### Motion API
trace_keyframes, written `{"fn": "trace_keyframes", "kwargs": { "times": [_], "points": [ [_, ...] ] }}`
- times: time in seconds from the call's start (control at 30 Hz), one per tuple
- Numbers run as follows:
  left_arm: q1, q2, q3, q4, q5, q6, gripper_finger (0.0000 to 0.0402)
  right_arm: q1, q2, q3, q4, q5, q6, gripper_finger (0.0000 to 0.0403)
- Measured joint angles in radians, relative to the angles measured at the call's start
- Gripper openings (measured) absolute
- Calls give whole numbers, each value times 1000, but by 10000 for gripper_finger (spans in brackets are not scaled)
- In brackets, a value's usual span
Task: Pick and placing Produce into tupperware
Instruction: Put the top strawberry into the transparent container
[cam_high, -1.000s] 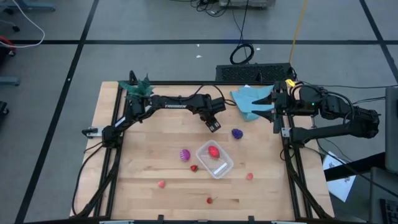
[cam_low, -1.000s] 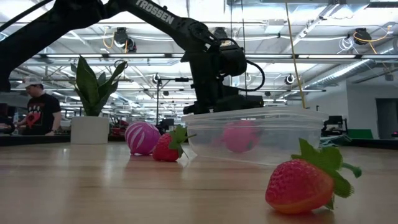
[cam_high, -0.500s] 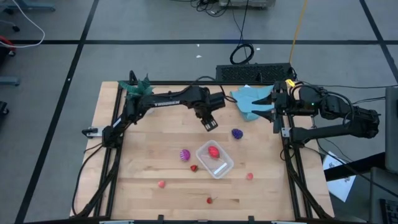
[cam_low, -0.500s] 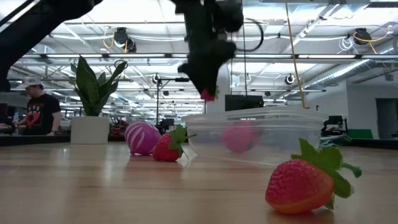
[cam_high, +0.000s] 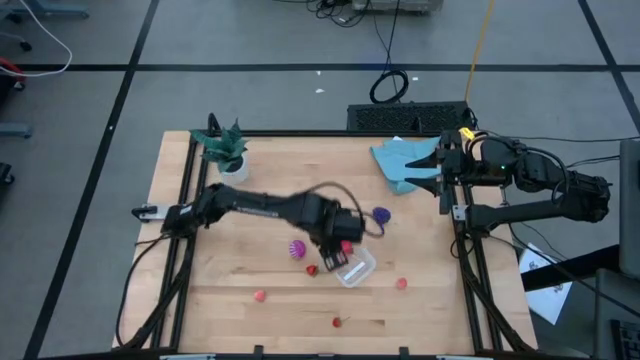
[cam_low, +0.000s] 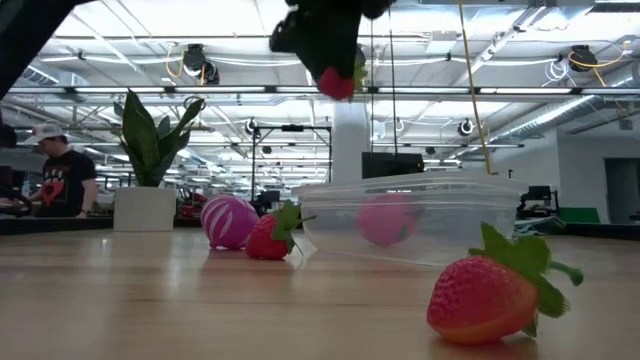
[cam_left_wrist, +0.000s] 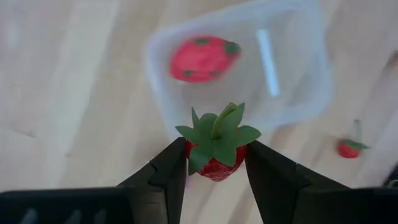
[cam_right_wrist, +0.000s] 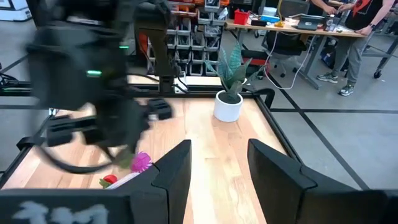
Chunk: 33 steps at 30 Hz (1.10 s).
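My left gripper (cam_high: 340, 250) hangs above the clear tupperware (cam_high: 355, 267), shut on a small red strawberry (cam_left_wrist: 214, 163) with a green leafy cap. The tub (cam_left_wrist: 249, 68) holds a larger red piece (cam_left_wrist: 202, 58). On the wood lie a magenta striped fruit (cam_high: 296, 249), a strawberry (cam_high: 312, 270), a dark purple fruit (cam_high: 381, 214), pink berries (cam_high: 260, 295) (cam_high: 401, 283) and a red berry (cam_high: 336, 322). My right gripper (cam_right_wrist: 217, 171) waits open at the table's right edge, by the blue cloth (cam_high: 400, 160). My left gripper pinches the strawberry's red body (cam_left_wrist: 217, 169) just under its leaf cap, one finger (cam_left_wrist: 171, 168) on each side. The fingers come from above, pointing down. The berry (cam_low: 337, 82) is lifted well clear of the table, cap turned toward the wrist, above the tub's rim (cam_low: 410, 183).
A potted plant (cam_high: 222, 148) stands at the table's far left corner. A black frame (cam_high: 190, 200) runs along the table's sides. Bare wood lies near the left and near edges. A person (cam_low: 62, 175) stands in the room beyond the table.
My left gripper has swung from the table's far middle toward the near edge and now hangs over the tupperware, higher than before in the low view, carrying the strawberry along. The fruits on the table, the tub and my right arm have kept still.
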Motion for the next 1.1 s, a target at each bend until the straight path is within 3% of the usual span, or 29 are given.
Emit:
{"fn": "trace_keyframes", "kwargs": {
  "times": [0.3, 0.5, 0.8, 1.1],
  "points": [
    [-85, 15, -40, 94, -31, -64, 150, 0, -9, 0, 18, 0, 0, 151],
    [-39, 41, -39, 118, -61, -6, 150, 0, -28, 0, 22, 1, 0, 151],
    [30, 98, -45, 147, 16, 79, 150, -2, -70, 0, 13, 12, -6, 151],
    [39, 150, -55, 107, 17, 86, 150, -9, -97, 0, 8, 84, -30, 151]
  ]
}}
